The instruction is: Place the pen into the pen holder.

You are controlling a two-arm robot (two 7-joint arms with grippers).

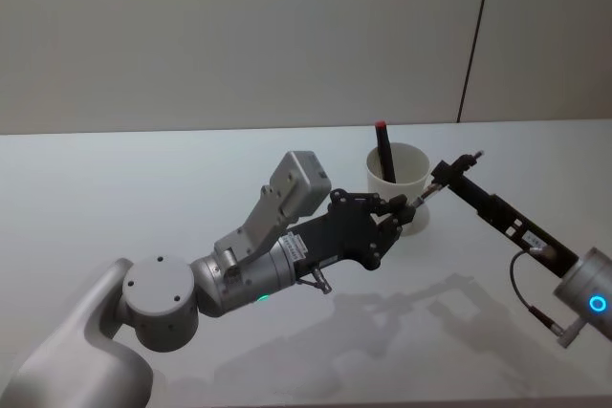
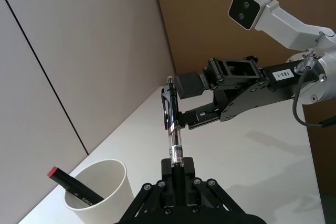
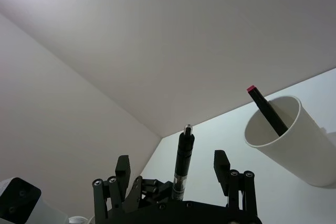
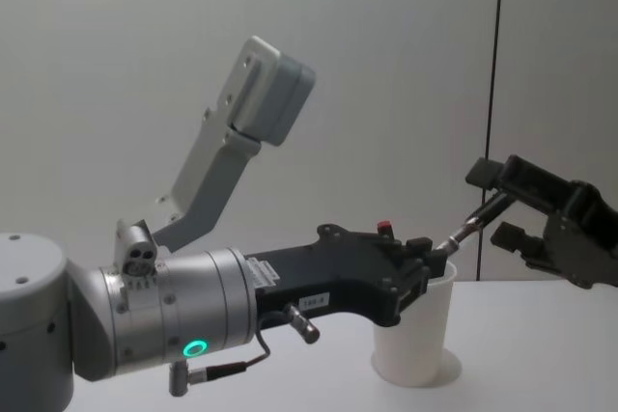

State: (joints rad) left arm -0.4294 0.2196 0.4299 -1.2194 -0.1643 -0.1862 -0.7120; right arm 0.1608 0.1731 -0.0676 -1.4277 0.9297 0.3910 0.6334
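My left gripper [image 1: 394, 217] is shut on the lower end of a slim pen [image 1: 426, 196] with a clear barrel and black clip. The pen slants up to the right, just above the near right rim of the pen holder [image 1: 411, 174], a white paper cup. My right gripper [image 1: 449, 174] is open around the pen's upper end. In the right wrist view the pen [image 3: 184, 161] stands in the gap between the right gripper's two fingers [image 3: 220, 161], touching neither. The left wrist view shows the left gripper [image 2: 177, 174] clamped on the pen [image 2: 173, 129] and the right gripper [image 2: 184, 103] beyond it.
A black marker with a red cap [image 1: 384, 150] leans inside the cup. The white table [image 1: 143, 188] stretches out on both sides of the cup. A pale wall with a dark vertical seam [image 1: 476, 35] rises behind the table.
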